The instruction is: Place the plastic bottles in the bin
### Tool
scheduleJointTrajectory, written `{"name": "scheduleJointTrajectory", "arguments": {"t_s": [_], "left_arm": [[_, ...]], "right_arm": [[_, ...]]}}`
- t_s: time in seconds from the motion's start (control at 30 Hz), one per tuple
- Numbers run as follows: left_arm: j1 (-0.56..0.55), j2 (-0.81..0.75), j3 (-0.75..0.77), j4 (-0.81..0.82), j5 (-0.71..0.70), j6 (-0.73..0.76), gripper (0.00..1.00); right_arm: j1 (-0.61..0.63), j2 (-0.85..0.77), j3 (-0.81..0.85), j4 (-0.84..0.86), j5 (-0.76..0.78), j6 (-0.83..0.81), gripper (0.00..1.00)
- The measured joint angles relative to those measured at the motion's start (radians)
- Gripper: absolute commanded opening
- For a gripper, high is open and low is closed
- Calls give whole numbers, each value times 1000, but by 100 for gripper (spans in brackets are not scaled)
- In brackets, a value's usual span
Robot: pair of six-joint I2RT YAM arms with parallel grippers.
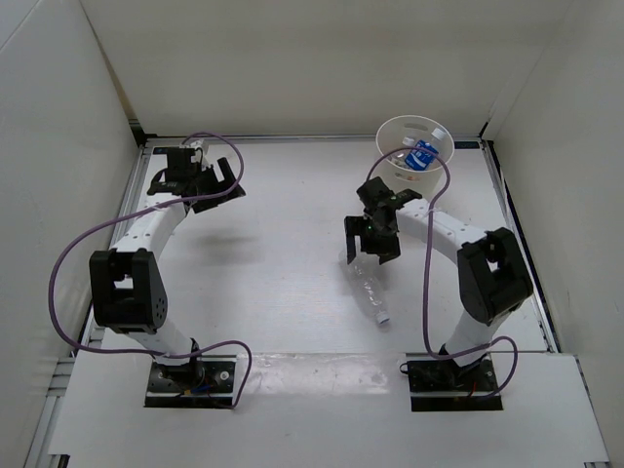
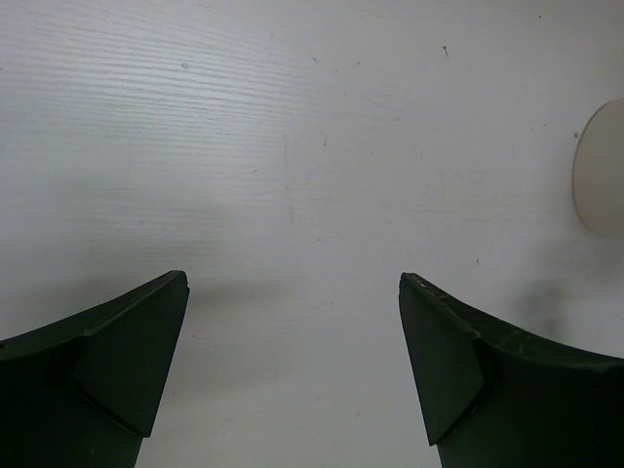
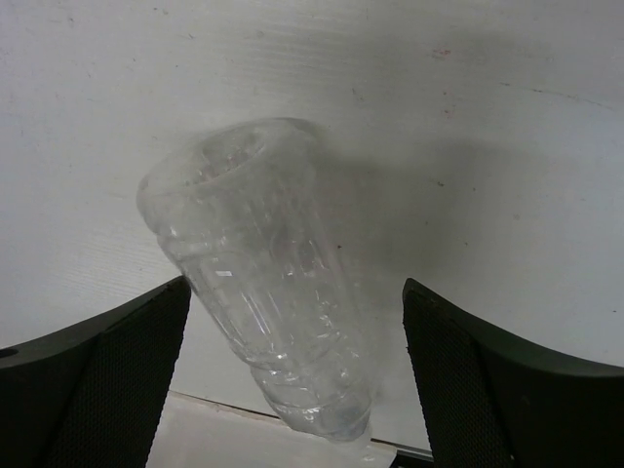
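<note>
A clear label-less bottle lies on the table with its white cap toward the near edge. My right gripper is open just above its base end. In the right wrist view the bottle lies between the two black fingers without visibly touching them. The white bin stands at the back right and holds a blue-labelled bottle with white caps beside it. My left gripper is open and empty at the back left, over bare table. The orange bottle is out of view.
White walls close in the table at the back and both sides. A raised white board runs along the near edge by the arm bases. A pale round shape is cut off by the right edge of the left wrist view.
</note>
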Motion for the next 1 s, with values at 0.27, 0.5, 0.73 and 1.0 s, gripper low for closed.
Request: {"name": "scheduleJointTrajectory", "arguments": {"t_s": [0.27,0.5,0.73,1.0], "left_arm": [[0,-5,-2,0,2,7,100],[0,-8,-8,-4,0,17,100],[0,-32,-31,-16,-7,24,100],[2,-49,-52,-26,-30,21,100]], "right_arm": [[17,56,16,-26,9,-6,90],[80,82,16,-53,40,-27,82],[76,109,19,-76,53,-32,66],[99,103,64,-123,85,-47,51]]}}
